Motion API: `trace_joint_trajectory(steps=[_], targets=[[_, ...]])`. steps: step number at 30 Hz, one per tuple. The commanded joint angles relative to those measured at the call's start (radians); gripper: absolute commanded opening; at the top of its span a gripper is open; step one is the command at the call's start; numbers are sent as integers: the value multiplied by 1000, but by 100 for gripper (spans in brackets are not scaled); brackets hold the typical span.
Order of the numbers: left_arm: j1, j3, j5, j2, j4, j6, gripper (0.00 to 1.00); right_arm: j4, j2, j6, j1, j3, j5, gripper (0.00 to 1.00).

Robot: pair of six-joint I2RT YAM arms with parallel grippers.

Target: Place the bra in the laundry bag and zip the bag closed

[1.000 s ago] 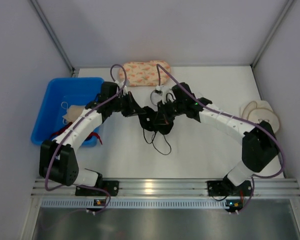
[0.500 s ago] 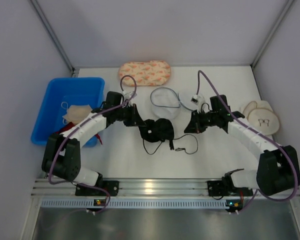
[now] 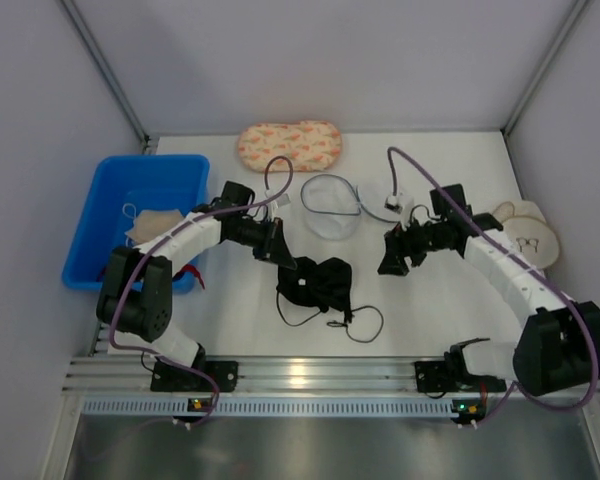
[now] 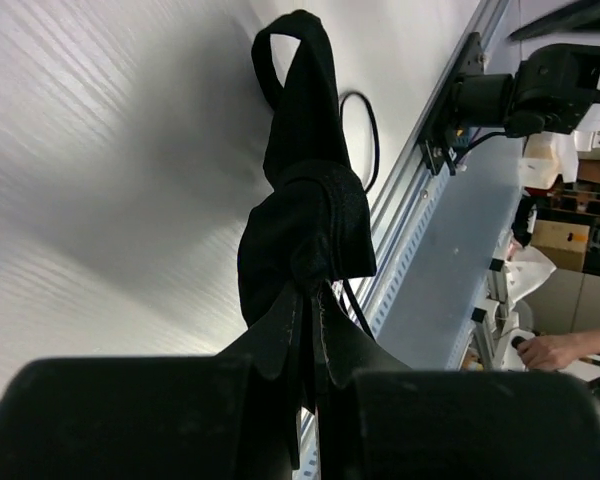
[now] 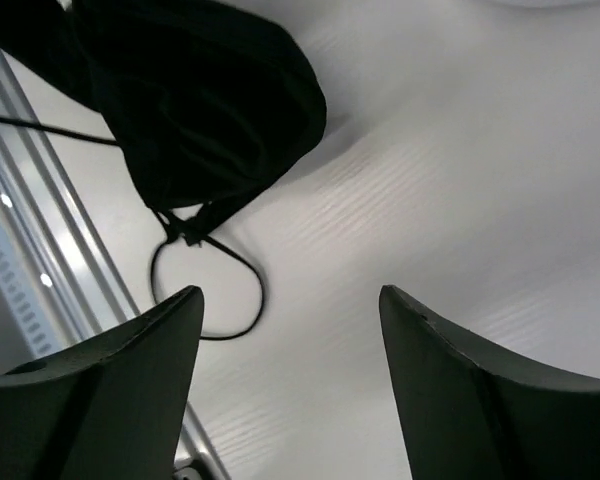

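1. Left hand (image 3: 284, 260) pinched one end of the bra (image 3: 318, 284); the rest lay bunched on the desk (image 3: 230, 310).
2. Right hand (image 5: 290, 295) was spread, empty, right of the bra.
3. Laundry bag (image 3: 332, 205) sat behind the bra, apart.

I'm working in a robotics lab: white-panelled booth walls (image 3: 310, 60), aluminium mounting rail (image 3: 310, 375), cardboard boxes (image 4: 565, 235) beyond

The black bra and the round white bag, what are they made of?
The bra looks like soft, matte black fabric: it bunches where the left fingers pinch it. The laundry bag seems thin, see-through white mesh on a dark wire hoop.
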Motion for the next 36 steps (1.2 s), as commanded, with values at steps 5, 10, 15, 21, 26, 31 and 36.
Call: trace_joint_trajectory(steps=[5, 10, 15, 21, 26, 31, 36], targets=[[-2, 8, 57, 73, -24, -29, 0, 441, -175, -282, 317, -274, 230, 76], [-2, 62, 48, 161, -24, -32, 3, 622, -140, -400, 461, -334, 267, 79], [-2, 105, 66, 231, -24, -29, 8, 650, -57, -612, 570, -371, 239, 78], [-1, 147, 46, 274, -62, 20, 16, 592, -18, -750, 612, -381, 209, 76], [-1, 180, 29, 294, -85, 53, 24, 535, 52, -810, 632, -333, 247, 73], [-1, 187, 16, 285, -114, 75, 36, 564, 120, -824, 632, -316, 330, 41], [7, 179, -26, 218, -146, 97, 42, 535, 120, -710, 630, -264, 325, 0]])
